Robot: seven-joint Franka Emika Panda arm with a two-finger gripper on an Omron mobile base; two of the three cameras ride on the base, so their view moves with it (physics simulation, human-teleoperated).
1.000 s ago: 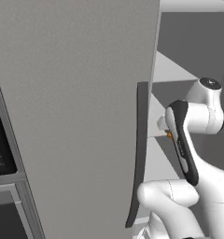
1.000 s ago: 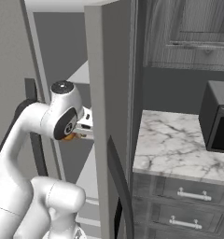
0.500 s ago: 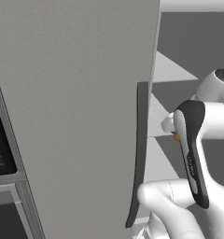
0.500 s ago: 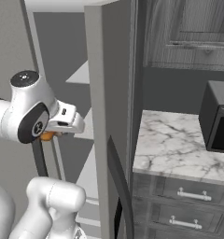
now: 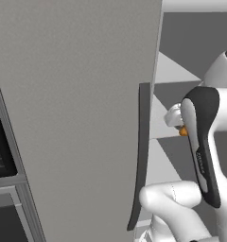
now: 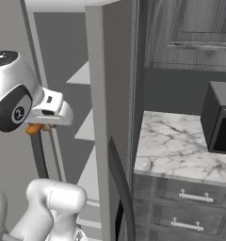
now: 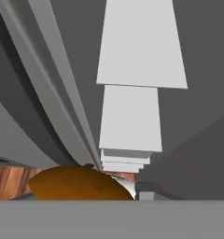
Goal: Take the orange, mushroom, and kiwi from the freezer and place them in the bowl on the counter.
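The orange (image 7: 81,183) sits clenched in the gripper (image 6: 39,128), showing as a bright sliver under the hand in both base views and as a wide orange dome at the bottom of the hand view. It hangs in front of the open freezer (image 5: 77,118), clear of the pale shelves (image 7: 132,116), which lie beyond it rather than under it. Over the last second the arm has swung: the hand, which a second ago was close to the freezer door's edge, has drawn back and to the left in the right base view, and the forearm now stands nearer the camera in the left base view. The base views themselves have not shifted, so this is the arm pulling out, not the base driving. I judge that the orange is on its way out of the freezer and that the carry to the bowl has begun. The counter (image 6: 181,146) lies to the right past the door (image 6: 103,117), with a black microwave (image 6: 221,122) on its far end. The bowl, mushroom and kiwi I cannot place from here. The door and its curved handle (image 6: 122,188) stand between hand and counter, so the next swing needs to clear them.
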